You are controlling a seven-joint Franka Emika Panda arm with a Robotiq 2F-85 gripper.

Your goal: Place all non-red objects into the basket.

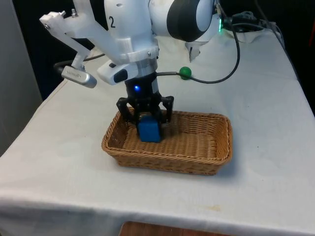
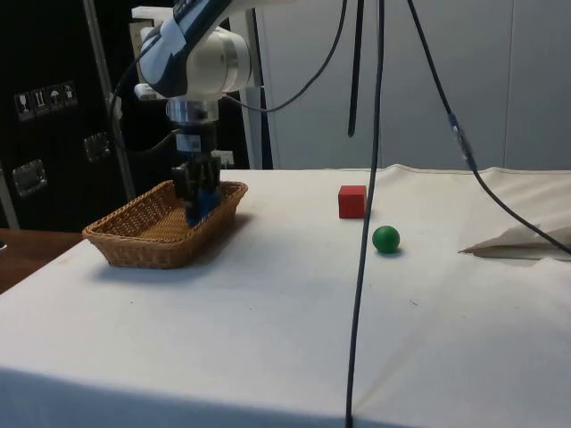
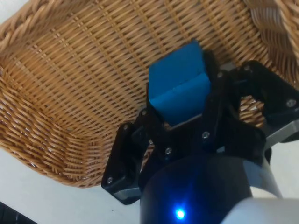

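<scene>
Basket (image 1: 216, 147) is where every thing that is not red has to go, and you are in the middle of putting the first one in. Your gripper (image 1: 146, 129) is down inside the basket, at the end on the front view's left, and its two fingers are closed on the sides of a blue block (image 1: 148, 129). In the wrist view the blue block (image 3: 180, 88) sits tight between the black fingers (image 3: 122, 158), low over the woven floor, but you cannot tell if it is touching the floor yet. I think the drop-off step is almost done. Next you will need to open the fingers so the block stays in the basket, then lift straight up so you do not bump the wicker wall. Apart from the block, the basket looks bare. A green ball (image 2: 385, 238) sits out on the white cloth, well apart from the basket, and it is not red, so it should go in after this. A red cube (image 2: 352, 201) sits near the ball, and that one should stay on the table.
</scene>
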